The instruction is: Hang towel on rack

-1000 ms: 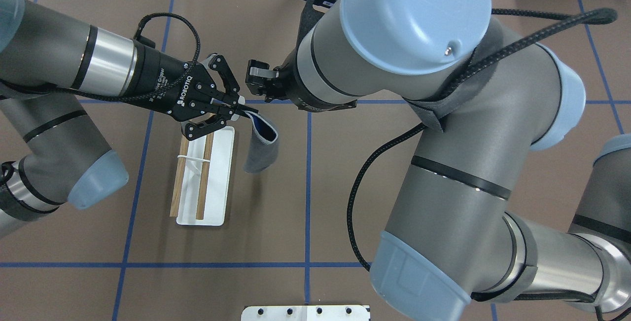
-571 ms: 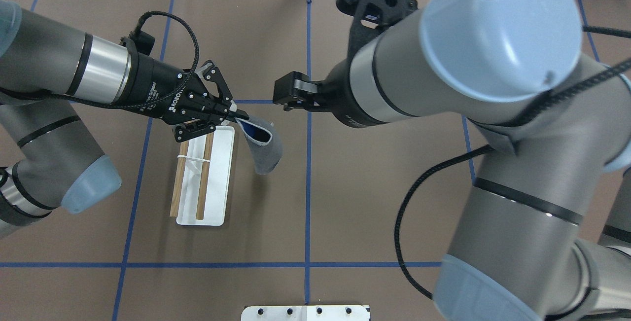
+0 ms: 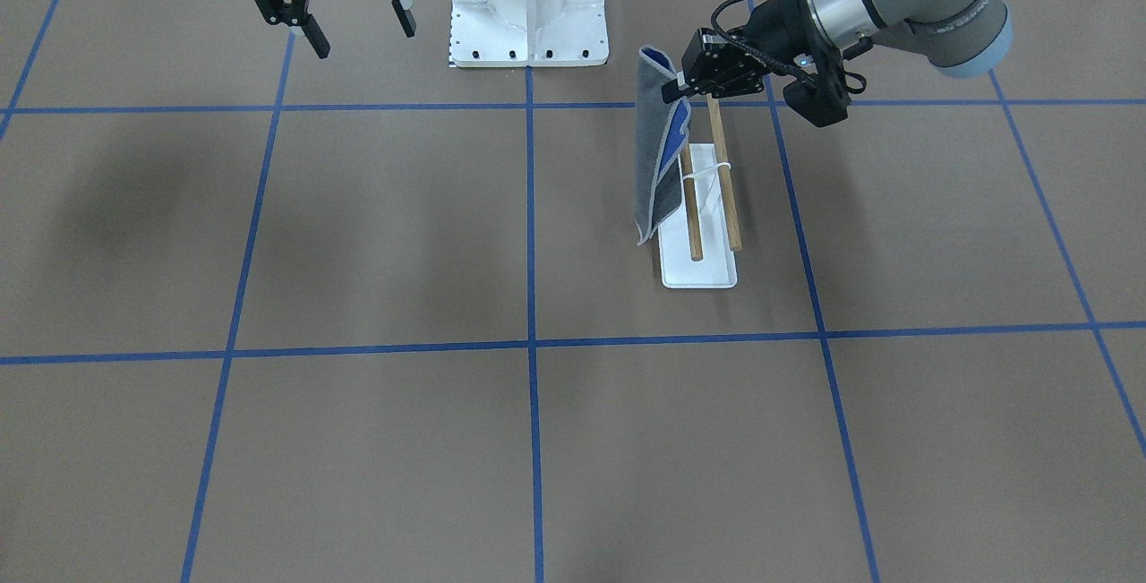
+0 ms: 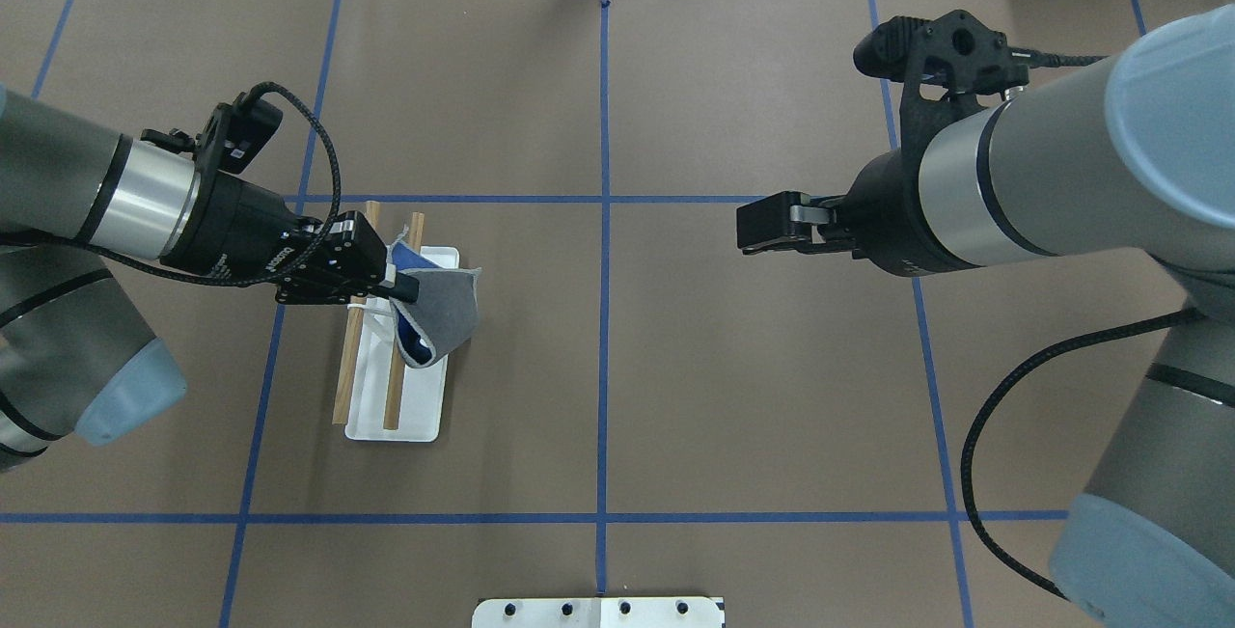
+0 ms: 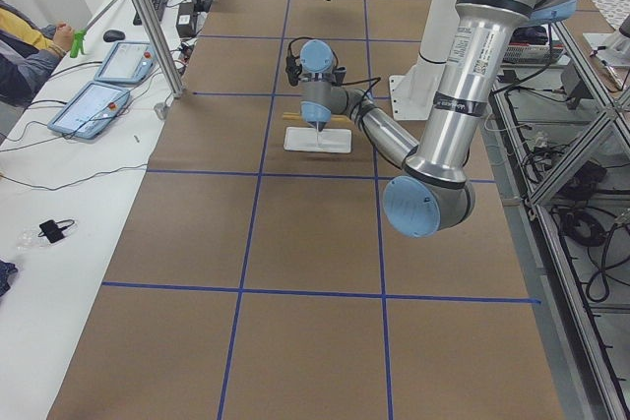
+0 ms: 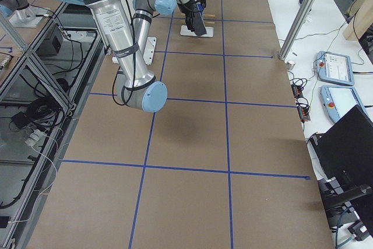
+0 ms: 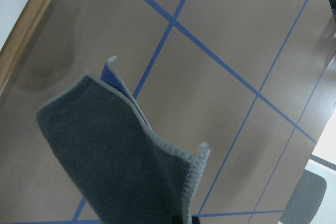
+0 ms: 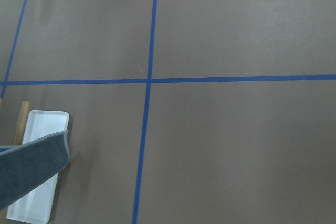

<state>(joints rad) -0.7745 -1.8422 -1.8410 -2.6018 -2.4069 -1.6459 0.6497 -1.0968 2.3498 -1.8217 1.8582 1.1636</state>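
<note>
My left gripper [image 4: 403,286] is shut on the top corner of the dark grey towel [image 4: 446,305], whose blue reverse shows. The towel [image 3: 656,158] hangs folded, just beside the rack's inner wooden dowel [image 3: 691,207], over the edge of the white base [image 3: 699,271]. The rack [image 4: 396,387] stands under the gripper. The left wrist view shows the towel [image 7: 105,145] hanging free above the table. My right gripper [image 3: 363,38] is open and empty, far off near the pedestal; it also shows in the overhead view [image 4: 751,226]. The right wrist view shows the towel [image 8: 26,169] and the base [image 8: 39,195].
A large white bolted pedestal [image 3: 528,1] stands at the robot's side of the table. Blue tape lines cross the brown table cover [image 4: 598,368]. An operator [image 5: 30,41] and tablets [image 5: 94,105] are beyond the far edge.
My left gripper has turned and carried the towel back over the rack. My right arm has drawn away to the right, well clear of the towel.
</note>
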